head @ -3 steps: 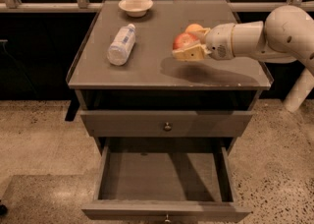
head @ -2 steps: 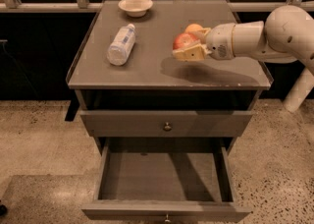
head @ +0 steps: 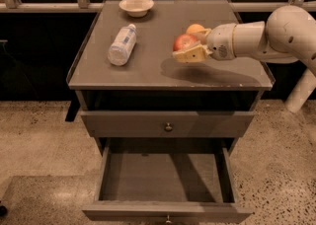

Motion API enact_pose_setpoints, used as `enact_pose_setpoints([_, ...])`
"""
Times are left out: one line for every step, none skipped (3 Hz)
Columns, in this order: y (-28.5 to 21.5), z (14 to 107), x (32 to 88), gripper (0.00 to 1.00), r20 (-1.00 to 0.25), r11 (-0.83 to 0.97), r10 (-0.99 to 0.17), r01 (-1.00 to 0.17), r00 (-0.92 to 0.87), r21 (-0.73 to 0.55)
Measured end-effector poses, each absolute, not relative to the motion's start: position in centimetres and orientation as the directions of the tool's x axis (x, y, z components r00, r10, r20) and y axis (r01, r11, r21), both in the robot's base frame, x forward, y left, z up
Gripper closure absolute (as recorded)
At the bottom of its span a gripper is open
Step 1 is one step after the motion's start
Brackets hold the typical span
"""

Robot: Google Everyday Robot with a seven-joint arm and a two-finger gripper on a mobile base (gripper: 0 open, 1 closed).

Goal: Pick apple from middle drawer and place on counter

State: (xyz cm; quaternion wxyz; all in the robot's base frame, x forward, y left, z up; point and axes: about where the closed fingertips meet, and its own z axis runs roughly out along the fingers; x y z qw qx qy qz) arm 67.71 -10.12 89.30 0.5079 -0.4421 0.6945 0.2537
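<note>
**Apple between the opening jaws above the table**

The gripper [head: 187, 46] is reaching in from the right on the white arm [head: 266, 36] and is hovering over the right half of the table [head: 148, 68]. Its jaws are opening around the apple [head: 183, 41]. One yellowish finger [head: 190, 55] is lying along the near, lower side of the fruit and the other is showing at its far side, so the apple is sitting between the jaws. A shadow is falling on the table just below and in front of the jaws; whether the apple is touching the surface I cannot tell. The orange [head: 195, 28] is resting just behind the jaws, close to the far finger. Well to the left of the jaws a plastic bottle [head: 122, 45] is lying on its side, and farther off, behind and to the left, a small bowl [head: 137, 6] is standing. Below and in front of the jaws, under a closed drawer front [head: 148, 124], the middle drawer [head: 168, 179] is standing pulled out, its grey floor showing
</note>
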Motion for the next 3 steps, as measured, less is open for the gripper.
enact_pose_setpoints([-10.12, 89.3, 67.71, 0.04, -0.93, 0.48, -0.356, -0.872, -0.093, -0.097])
enact_pose_setpoints([-10.11, 89.3, 67.71, 0.0, -0.93, 0.48, -0.356, -0.872, -0.093, -0.097])
enact_pose_setpoints([-10.11, 89.3, 67.71, 0.0, -0.93, 0.48, -0.356, -0.872, -0.093, -0.097])
